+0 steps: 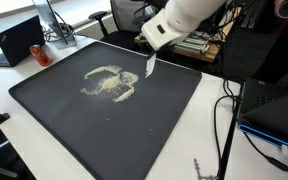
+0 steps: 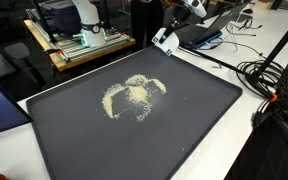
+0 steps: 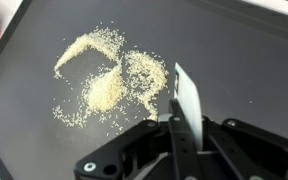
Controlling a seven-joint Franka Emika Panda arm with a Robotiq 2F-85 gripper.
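Your claw (image 3: 184,142) is closed on thin white flat scraper (image 3: 187,100); pale scattered grain pile (image 3: 109,85) lies approx. 10 o'clock from it, scraper's long axis 12-6.

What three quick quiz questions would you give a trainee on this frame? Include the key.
1. True or false: the gripper is shut on a white scraper.
2. The pale grains lie: A) in a bowl; B) scattered on the dark tray; C) on the floor.
3. Fill in: in an exterior view, an open black ____ sits beyond the tray's corner.
Key: 1 true; 2 B; 3 laptop.
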